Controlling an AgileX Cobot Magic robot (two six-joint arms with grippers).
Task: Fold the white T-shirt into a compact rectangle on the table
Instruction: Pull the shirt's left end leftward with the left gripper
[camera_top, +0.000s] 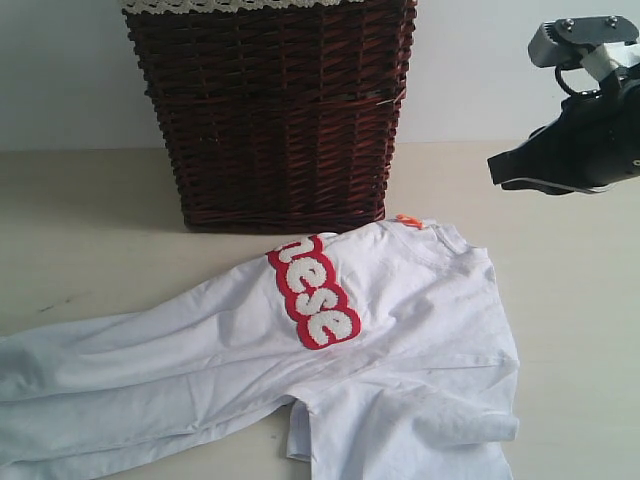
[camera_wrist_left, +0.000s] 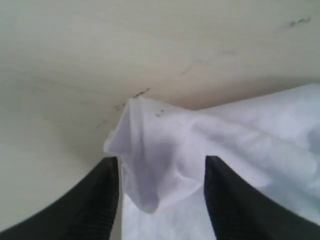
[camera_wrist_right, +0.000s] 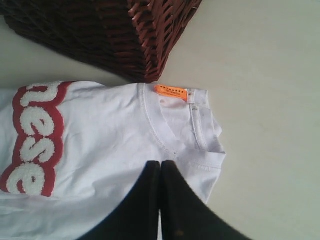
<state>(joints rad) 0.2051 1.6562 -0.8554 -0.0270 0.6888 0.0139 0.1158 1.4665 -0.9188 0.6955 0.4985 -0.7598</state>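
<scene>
The white T-shirt (camera_top: 400, 330) lies spread and rumpled on the table (camera_top: 80, 200), its red-outlined lettering (camera_top: 315, 295) facing up and its orange tag (camera_top: 408, 220) at the collar near the basket. My left gripper (camera_wrist_left: 161, 160) is open, and a raised peak of the shirt's cloth (camera_wrist_left: 150, 150) stands between its fingers (camera_wrist_left: 100, 200) without touching them. My right gripper (camera_wrist_right: 161, 163) is shut with nothing in it, held high above the table, off to the right of the shirt. The right arm (camera_top: 575, 150) hangs above the table at the far right.
A dark brown wicker basket (camera_top: 270, 110) with a lace-trimmed liner stands behind the shirt, close to the collar. Bare tabletop lies to the right of the shirt (camera_top: 580, 300) and to the left of the basket.
</scene>
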